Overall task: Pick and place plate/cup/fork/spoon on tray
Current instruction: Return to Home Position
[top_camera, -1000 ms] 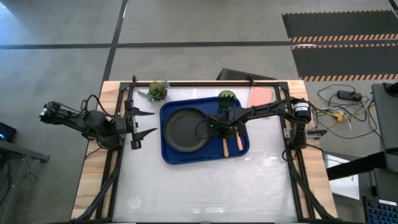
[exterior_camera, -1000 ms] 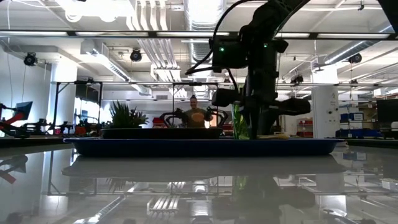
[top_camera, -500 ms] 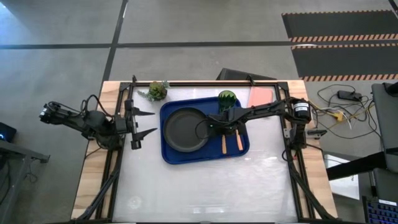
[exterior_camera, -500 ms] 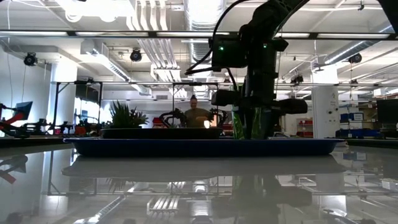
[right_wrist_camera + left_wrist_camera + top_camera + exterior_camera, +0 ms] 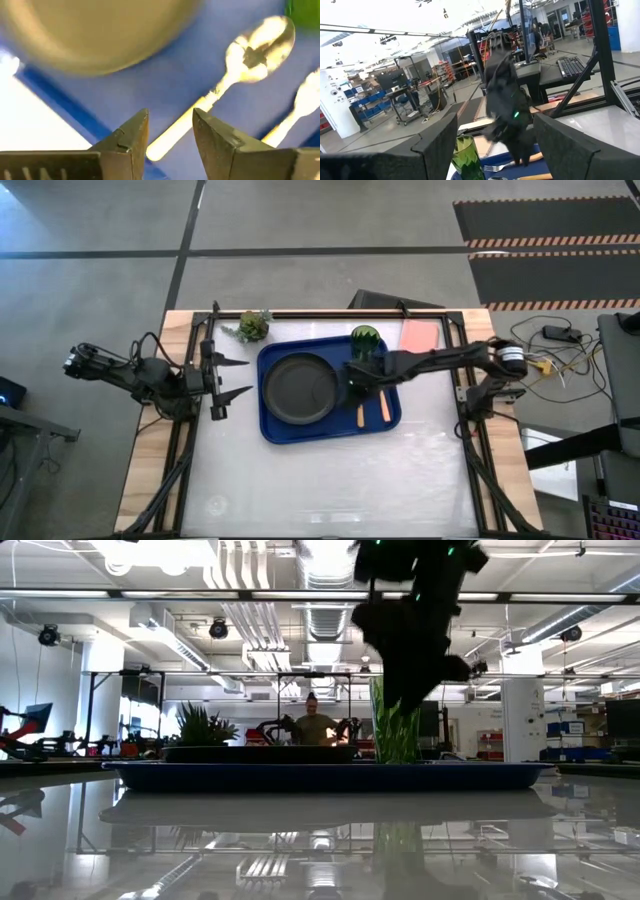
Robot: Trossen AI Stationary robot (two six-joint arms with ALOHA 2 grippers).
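The dark blue tray holds the black plate, the green cup, the spoon and the fork. Spoon and fork lie flat side by side on the tray floor, right of the plate, handles toward the table's near edge. My right gripper hangs open above the spoon's handle, pointing steeply down, clear of the tray. My left gripper waits open at the table's left edge.
A small leafy plant stands at the tray's far left corner. A pink flat rectangle lies at the far right. The white tabletop stretches from the tray to the near edge.
My right gripper has risen from the tray floor by the spoon's handle and has rolled about its own axis. The spoon stays flat on the tray next to the fork.
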